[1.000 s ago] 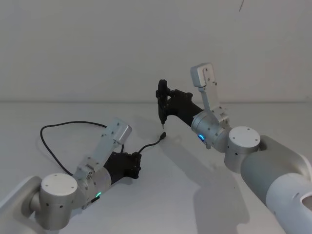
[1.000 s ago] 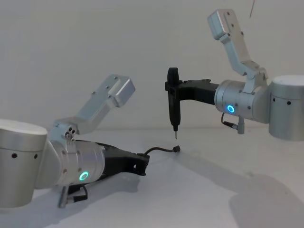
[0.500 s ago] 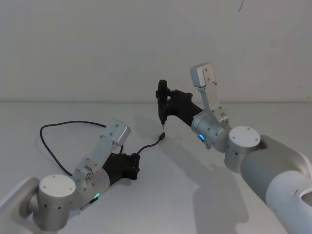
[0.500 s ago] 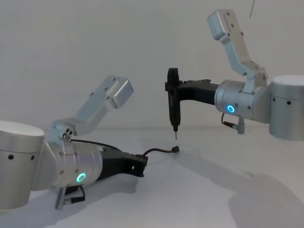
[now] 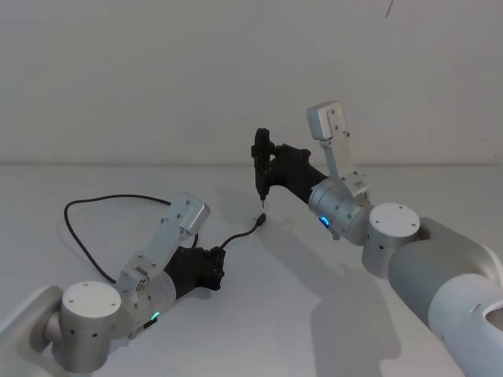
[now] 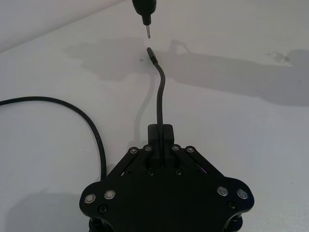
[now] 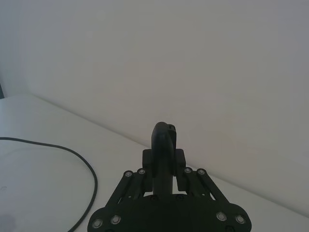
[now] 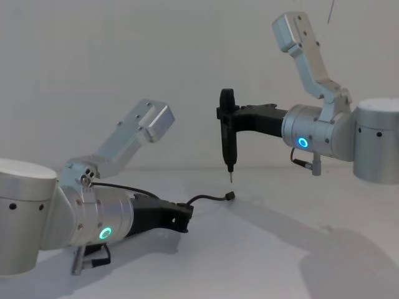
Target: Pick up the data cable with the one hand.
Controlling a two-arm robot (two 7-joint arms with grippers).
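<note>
The left claw, low on the surface, is clamped on the cable close to one plug (that short end juts out past its fingers). The rest loops away to the left. The right claw grips a pointed tool upright just above that plug.

You see matt black plastic on the left gripper, dotted with shiny metal screws. The data cable has a smooth black jacket with a slight sheen. The table is smooth matt white. The left arm casing is satin silver metal. The right gripper is matt black, and the tip of its tool is possibly bare metal.
</note>
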